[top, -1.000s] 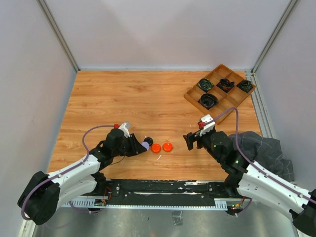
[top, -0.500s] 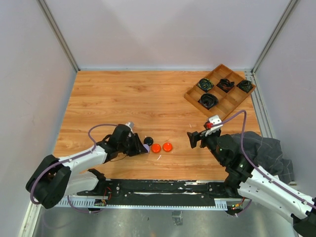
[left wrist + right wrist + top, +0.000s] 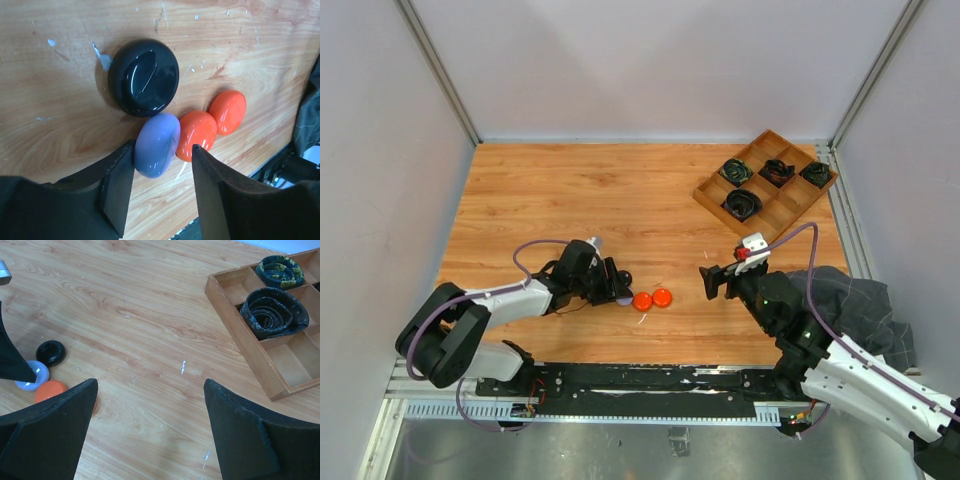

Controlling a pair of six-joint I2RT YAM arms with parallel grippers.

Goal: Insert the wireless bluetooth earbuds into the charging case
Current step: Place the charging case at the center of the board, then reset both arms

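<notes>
No tiny comma-shaped earbuds show in any view. Four round discs lie together near the table's front: a black one [image 3: 144, 77], a lilac one [image 3: 157, 144] and two orange ones [image 3: 197, 134] [image 3: 227, 111]. My left gripper [image 3: 161, 167] is open and low over the table. The lilac disc sits between its jaws, touching the left finger [image 3: 117, 185] and apart from the right. In the top view the left gripper [image 3: 613, 285] is beside the orange discs [image 3: 642, 300]. My right gripper [image 3: 712, 282] [image 3: 150, 390] is open and empty, to the right of the discs.
A wooden compartment tray [image 3: 706, 191] with rolled-up dark patterned cloth strips stands at the back right; its wall also shows in the right wrist view [image 3: 240, 345]. A dark cloth [image 3: 855, 300] lies at the right edge beside my right arm.
My left gripper has moved right and a little farther out, so the lilac disc now sits between its jaws. The discs have shifted slightly right. The right gripper rose a little, then held.
</notes>
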